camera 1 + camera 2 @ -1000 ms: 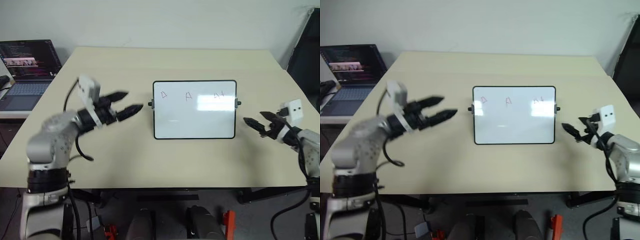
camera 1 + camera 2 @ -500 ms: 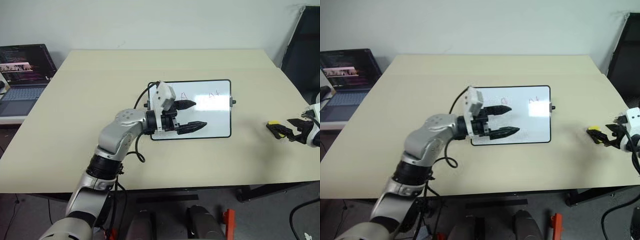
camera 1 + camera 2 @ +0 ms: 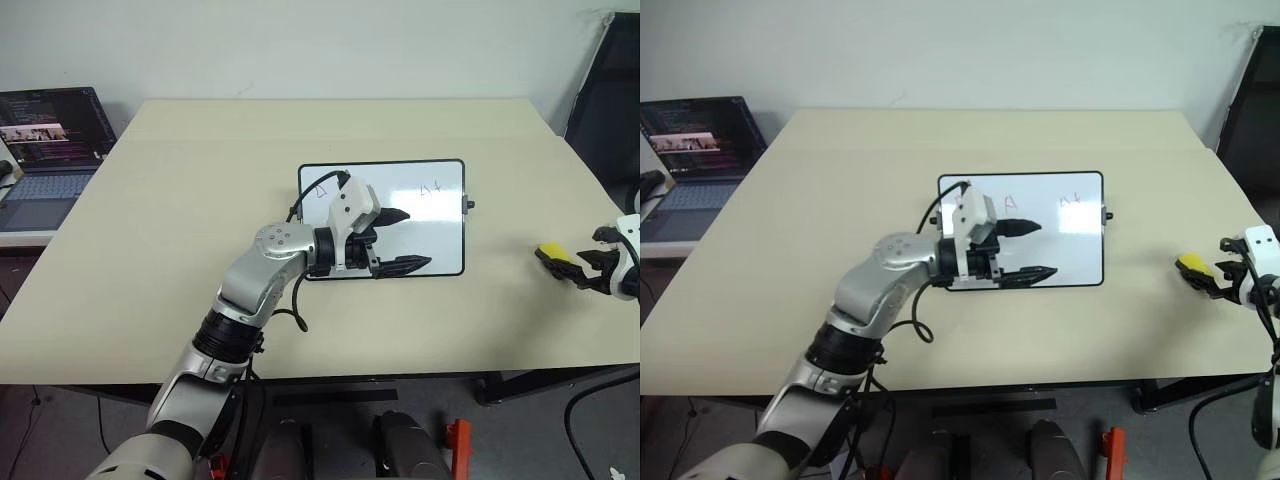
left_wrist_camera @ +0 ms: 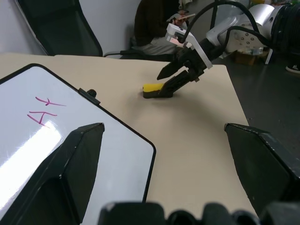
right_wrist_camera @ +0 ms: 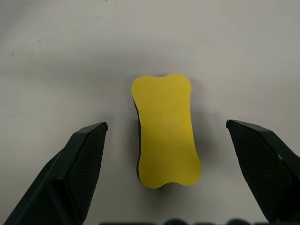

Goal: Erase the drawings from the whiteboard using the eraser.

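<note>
Closest to the robot, the left gripper (image 3: pixel 400 240) reaches level across the lower part of the rectangular glossy whiteboard with the thin black frame (image 3: pixel 440 235), its two black fingers spread wide with nothing between them. The arm behind it crosses the board's left edge. From the left wrist view those same fingers (image 4: pixel 70 168) stand far apart at either side, one over the white surface and one over the bare tabletop.

Off to the right, near the edge of the pale beige table (image 3: pixel 180 250), the right gripper (image 3: pixel 1225 283) points at the small bright yellow block eraser (image 3: pixel 1190 266). Its jaws are fully open, and in the right wrist view the eraser (image 5: pixel 164 129) lies flat on the table between the two black fingertips (image 5: pixel 77 164), apart from both. It has a waisted, bone-like outline with a dark underside. The eraser sits well apart from the whiteboard, to its right.

On the upper half of the board are the faint reddish marker drawings (image 3: pixel 432 189): one near the left corner, one partly hidden behind the left wrist's white camera box, and an "A+" towards the right. A small black knob (image 3: pixel 470 205) sticks out of the board's right side.

Farther off, beyond the table's left side, an open dark-screened laptop (image 3: pixel 45 130) sits on another surface. In the left wrist view a seated person (image 4: pixel 157 23) shows past the table's far edge.
</note>
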